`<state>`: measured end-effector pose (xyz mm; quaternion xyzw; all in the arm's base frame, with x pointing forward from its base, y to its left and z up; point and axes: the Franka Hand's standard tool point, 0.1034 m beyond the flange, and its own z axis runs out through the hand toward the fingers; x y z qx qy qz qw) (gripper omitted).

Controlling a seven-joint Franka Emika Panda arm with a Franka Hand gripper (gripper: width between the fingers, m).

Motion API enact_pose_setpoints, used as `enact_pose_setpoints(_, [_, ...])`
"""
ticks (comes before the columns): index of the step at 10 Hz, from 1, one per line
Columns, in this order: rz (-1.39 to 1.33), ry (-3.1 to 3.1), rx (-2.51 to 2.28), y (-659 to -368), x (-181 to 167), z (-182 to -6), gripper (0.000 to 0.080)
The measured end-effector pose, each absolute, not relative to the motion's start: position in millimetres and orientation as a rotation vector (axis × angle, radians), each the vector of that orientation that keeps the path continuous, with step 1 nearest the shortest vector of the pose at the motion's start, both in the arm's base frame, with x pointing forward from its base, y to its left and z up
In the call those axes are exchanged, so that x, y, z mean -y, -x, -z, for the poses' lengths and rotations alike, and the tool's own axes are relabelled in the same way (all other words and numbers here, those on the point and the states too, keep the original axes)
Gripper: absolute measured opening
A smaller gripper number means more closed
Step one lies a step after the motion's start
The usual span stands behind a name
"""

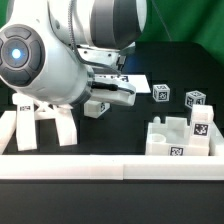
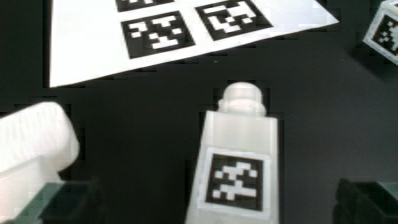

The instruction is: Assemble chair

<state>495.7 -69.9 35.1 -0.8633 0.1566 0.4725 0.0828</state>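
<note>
Open gripper over a chair part
Behind the low white border wall [image 1: 100, 165] stand a matte-white leg frame [image 1: 45, 120] and a blocky white stepped part [image 1: 180, 135]. The black two-finger gripper [image 1: 108, 98] is spread wide, holding nothing, straddling a tagged white peg-ended piece [image 2: 240, 150]. Beyond lie two small tagged white blocks [image 1: 161, 93] and the marker board [image 2: 178, 30].

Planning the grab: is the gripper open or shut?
Open. In the wrist view the gripper stands wide, dark table showing between each finger and the pegged white piece; nothing is clamped.

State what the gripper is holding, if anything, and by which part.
Nothing: the gripper is open, its fingers apart from the chair part lying between them.
</note>
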Motion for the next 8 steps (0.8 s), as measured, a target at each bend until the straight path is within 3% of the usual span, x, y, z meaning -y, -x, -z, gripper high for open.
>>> enact_pose_setpoints(4, [-1.260,2.678,-0.521,-513,68,-38.3,0.0649])
enact_pose_setpoints(8, [-1.270,2.672,-0.522,-510,68,-33.9,0.0649])
